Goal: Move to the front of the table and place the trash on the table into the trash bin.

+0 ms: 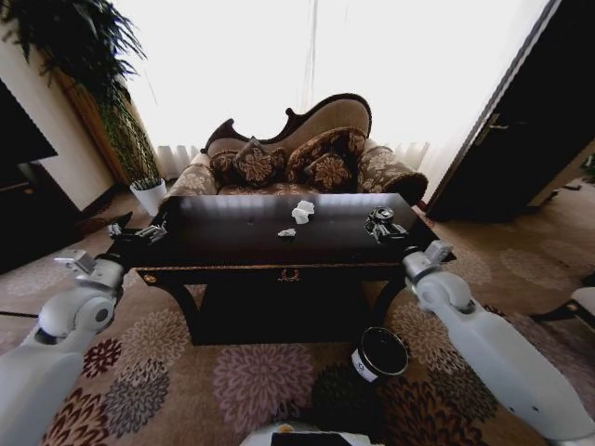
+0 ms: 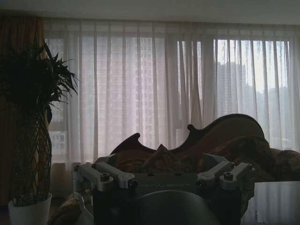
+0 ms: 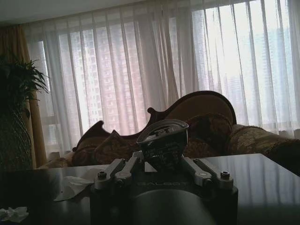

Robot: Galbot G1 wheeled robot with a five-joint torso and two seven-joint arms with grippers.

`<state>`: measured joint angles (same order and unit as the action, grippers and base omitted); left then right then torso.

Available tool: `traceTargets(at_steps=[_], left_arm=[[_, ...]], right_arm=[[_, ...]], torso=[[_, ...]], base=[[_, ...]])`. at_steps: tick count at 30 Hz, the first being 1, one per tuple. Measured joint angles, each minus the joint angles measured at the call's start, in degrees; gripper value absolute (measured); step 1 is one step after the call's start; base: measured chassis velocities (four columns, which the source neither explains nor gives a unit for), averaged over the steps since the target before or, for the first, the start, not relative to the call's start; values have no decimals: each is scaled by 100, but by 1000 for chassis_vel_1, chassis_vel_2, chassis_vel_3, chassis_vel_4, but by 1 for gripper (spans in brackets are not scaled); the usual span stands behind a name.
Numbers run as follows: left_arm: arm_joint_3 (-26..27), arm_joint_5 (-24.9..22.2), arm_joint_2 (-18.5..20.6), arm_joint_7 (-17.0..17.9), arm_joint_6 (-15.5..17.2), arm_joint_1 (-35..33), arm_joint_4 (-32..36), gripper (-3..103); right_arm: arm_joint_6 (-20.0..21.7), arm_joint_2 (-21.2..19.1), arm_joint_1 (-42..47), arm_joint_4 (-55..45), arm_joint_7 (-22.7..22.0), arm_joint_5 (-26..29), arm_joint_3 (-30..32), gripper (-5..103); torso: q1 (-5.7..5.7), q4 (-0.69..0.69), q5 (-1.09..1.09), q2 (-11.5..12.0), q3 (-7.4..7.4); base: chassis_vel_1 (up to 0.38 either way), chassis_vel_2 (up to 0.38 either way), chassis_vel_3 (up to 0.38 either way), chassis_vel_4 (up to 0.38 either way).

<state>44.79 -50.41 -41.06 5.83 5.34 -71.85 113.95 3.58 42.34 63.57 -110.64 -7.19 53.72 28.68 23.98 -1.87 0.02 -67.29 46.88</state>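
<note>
The dark glossy table [image 1: 232,251] stands right in front of me. My right gripper [image 1: 381,226] is over its right part, shut on a dark can-like piece of trash [image 3: 163,143] that sits between the fingers. I cannot tell whether the can still touches the table top. A white crumpled paper wad [image 1: 302,212] and a small grey scrap [image 1: 286,233] lie near the table's middle; the right wrist view shows the wad [image 3: 75,185] and the scrap [image 3: 14,213] too. My left gripper [image 1: 139,232] hangs open by the table's left end. The black trash bin [image 1: 379,353] stands on the carpet below the right front corner.
A patterned sofa [image 1: 297,158] with cushions stands close behind the table. A white plant pot [image 1: 149,195] sits at the back left under a tall plant. A dark door [image 1: 521,121] is at the right. Patterned carpet lies open before the table.
</note>
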Motion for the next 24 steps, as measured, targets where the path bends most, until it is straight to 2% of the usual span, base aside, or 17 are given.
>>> traceTargets(at_steps=[1,2,4,5,7,8,11,13,16,18,22,24], left_arm=[[-1,0,0,0,0,0,0,100],[-1,0,0,0,0,0,0,100],[0,0,0,-2,0,0,0,100],[-1,0,0,-2,1,0,0,100],[-1,0,0,-2,1,0,0,100],[-1,0,0,-1,1,0,0,100],[0,0,0,-2,0,0,0,100],[0,0,0,-3,1,0,0,100],[0,0,0,-2,1,0,0,100],[0,0,0,-2,1,0,0,100],[0,0,0,-2,1,0,0,100],[0,0,0,-2,1,0,0,100]], right_arm=[[-6,95,368,-196,2,-31,278,25],[-6,95,368,-196,2,-31,278,25],[-5,288,883,-500,1,-86,654,25],[-5,405,1156,-678,1,-105,860,25],[-3,444,1249,-737,1,-110,928,25],[-2,595,1605,-967,11,-166,1172,25],[-203,904,2304,-1285,194,-627,1619,25],[-240,945,2400,-1316,220,-680,1663,25],[-539,1282,3080,-1479,410,-1067,1923,25],[-585,1337,3163,-1479,431,-1122,1942,25],[-793,1842,3454,-1254,495,-1261,1917,25],[-843,1969,3455,-1128,497,-1305,1880,25]], torso=[[0,1,-3,0,0],[0,1,-3,0,0],[0,2,1,0,1],[0,2,-5,0,0],[0,2,-4,0,1],[0,1,-1,0,0],[0,1,-3,0,0],[0,1,-2,0,0],[0,0,-3,0,0],[0,0,-3,0,1],[0,1,-2,0,1],[0,1,-2,0,1]], base=[[0,0,0,0],[0,0,0,0],[0,0,0,0],[0,0,0,0],[0,0,0,0],[0,0,0,0],[0,0,0,0],[0,0,0,0],[0,0,0,0],[0,0,0,0],[0,0,0,0],[0,0,0,0]])
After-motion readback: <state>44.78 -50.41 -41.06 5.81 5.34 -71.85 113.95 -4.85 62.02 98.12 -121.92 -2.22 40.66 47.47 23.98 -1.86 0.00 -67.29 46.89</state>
